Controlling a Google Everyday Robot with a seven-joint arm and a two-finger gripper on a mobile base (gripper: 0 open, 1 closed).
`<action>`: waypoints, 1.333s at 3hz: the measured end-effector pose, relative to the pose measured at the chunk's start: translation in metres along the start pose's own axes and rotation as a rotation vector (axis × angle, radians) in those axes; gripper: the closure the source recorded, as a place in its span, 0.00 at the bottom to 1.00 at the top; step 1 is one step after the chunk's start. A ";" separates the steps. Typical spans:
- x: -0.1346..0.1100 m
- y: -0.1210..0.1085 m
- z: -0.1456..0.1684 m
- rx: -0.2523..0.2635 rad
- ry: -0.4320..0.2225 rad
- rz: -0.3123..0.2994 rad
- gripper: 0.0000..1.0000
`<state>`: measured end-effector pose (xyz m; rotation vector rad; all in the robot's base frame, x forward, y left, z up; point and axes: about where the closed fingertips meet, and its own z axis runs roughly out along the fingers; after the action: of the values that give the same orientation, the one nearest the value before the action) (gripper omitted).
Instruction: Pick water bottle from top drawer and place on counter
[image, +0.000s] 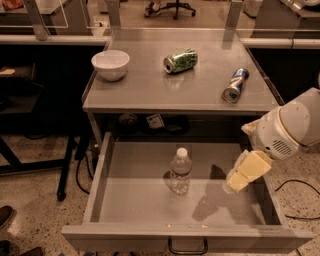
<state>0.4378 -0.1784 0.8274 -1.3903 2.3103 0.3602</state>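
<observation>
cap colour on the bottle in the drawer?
White, on the water bottle; clearest in the camera view. Claw hangs over the right of the top drawer.

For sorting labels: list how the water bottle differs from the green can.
The water bottle stands upright in the top drawer; the green can lies on its side on the counter. The water bottle is clear with a white cap; the green can is opaque and dented. Shared: both are drink containers, neither held; the gripper hovers over the drawer's right side.
</observation>
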 end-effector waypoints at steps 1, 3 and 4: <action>0.003 0.004 0.005 -0.008 -0.028 0.013 0.00; 0.000 -0.009 0.038 0.050 -0.243 0.081 0.00; -0.010 -0.030 0.047 0.087 -0.322 0.100 0.00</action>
<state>0.4782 -0.1649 0.7906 -1.0884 2.1068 0.4710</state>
